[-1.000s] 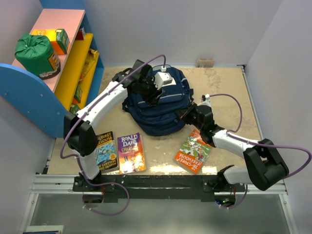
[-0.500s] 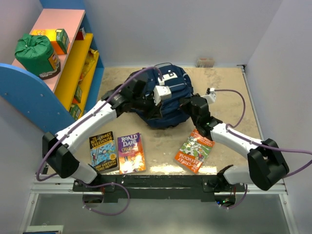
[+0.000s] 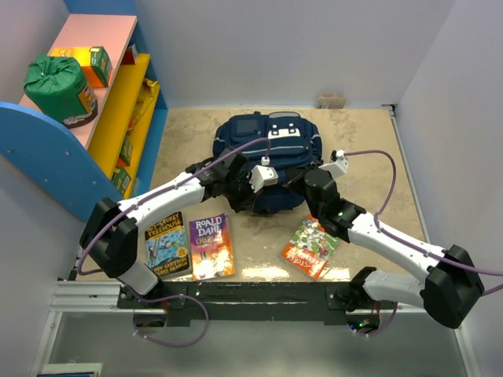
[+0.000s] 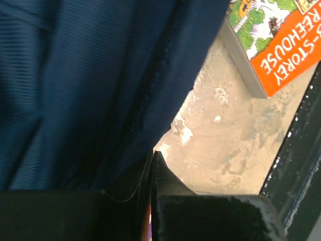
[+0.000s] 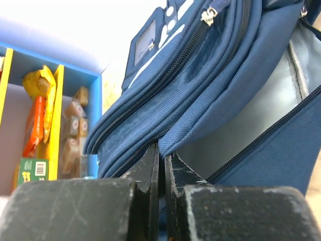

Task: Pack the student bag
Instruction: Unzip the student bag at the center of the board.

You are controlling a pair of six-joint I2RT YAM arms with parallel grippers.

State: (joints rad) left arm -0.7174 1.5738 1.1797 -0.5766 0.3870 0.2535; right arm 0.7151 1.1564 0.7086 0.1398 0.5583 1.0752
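Left wrist view: left fingers (image 4: 173, 188) clenched on fabric edge of bag (image 4: 90, 85). Right fingers (image 5: 146, 168) clenched on lip of open zip mouth, grey lining exposed. Bag sits mid-surface (image 3: 369, 141); books (image 3: 211, 246) lie unpacked near front edge. Judgement: opening step in hand. Next move calls for spreading mouth wide, then freeing one arm to fetch book.

Saw a navy-blue backpack (image 3: 287, 157) with white patches. Noted an orange-and-green book (image 3: 312, 247), a purple book (image 3: 211, 246), a green sack (image 3: 55, 82) and a pink-yellow-blue shelf (image 3: 94, 31).
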